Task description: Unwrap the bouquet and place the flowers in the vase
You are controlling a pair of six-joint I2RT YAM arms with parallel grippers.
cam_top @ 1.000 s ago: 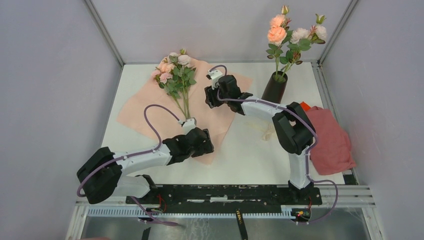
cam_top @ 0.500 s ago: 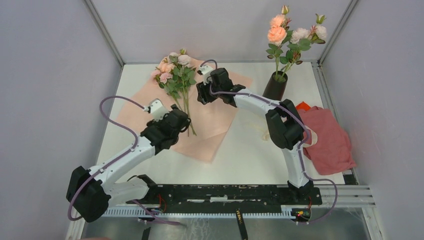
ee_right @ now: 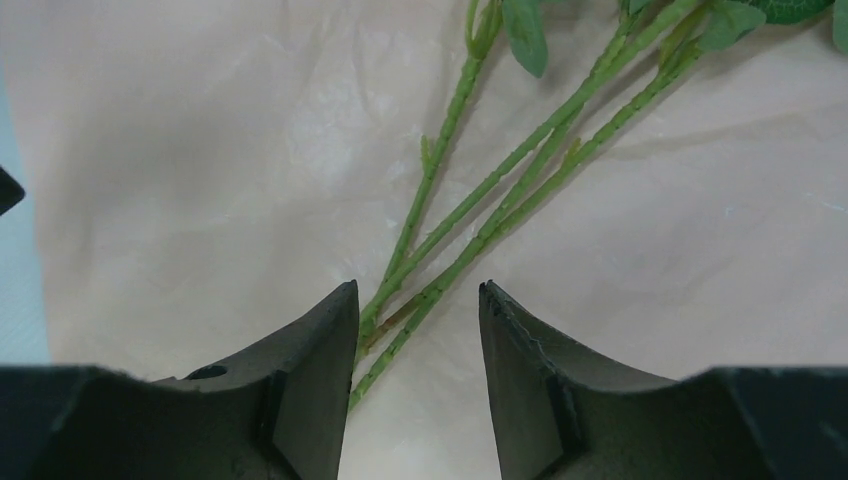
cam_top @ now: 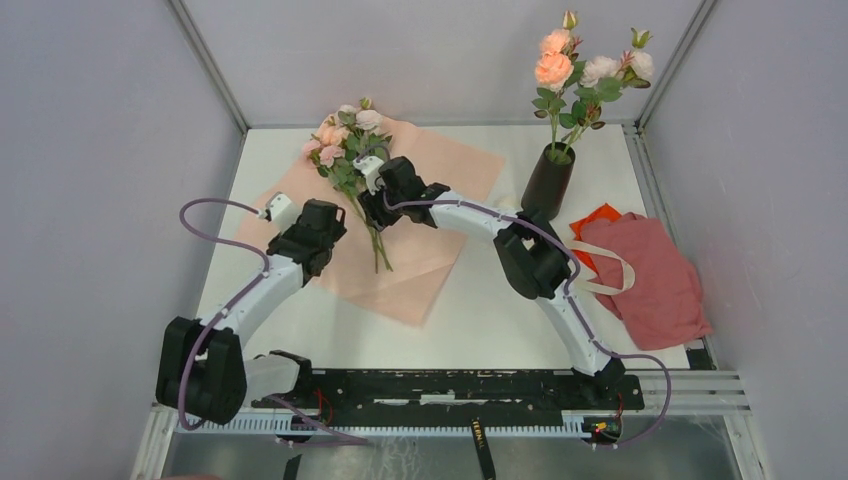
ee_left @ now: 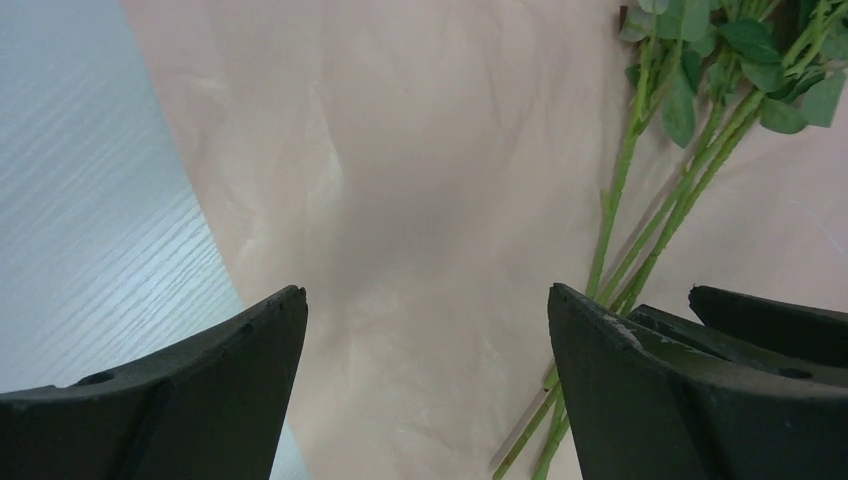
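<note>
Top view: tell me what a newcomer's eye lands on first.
A tall spray of peach and cream roses stands in the black vase at the far right. Toward the far left, a second bunch lies flat on the opened pink wrapping paper, with the right gripper open astride its stems and the left gripper open beside them.

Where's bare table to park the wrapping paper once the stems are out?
Bare table runs along the near edge, between the wrapping paper and the red cloth. Crowded: mid-left around the loose flowers, and back right by the vase.
</note>
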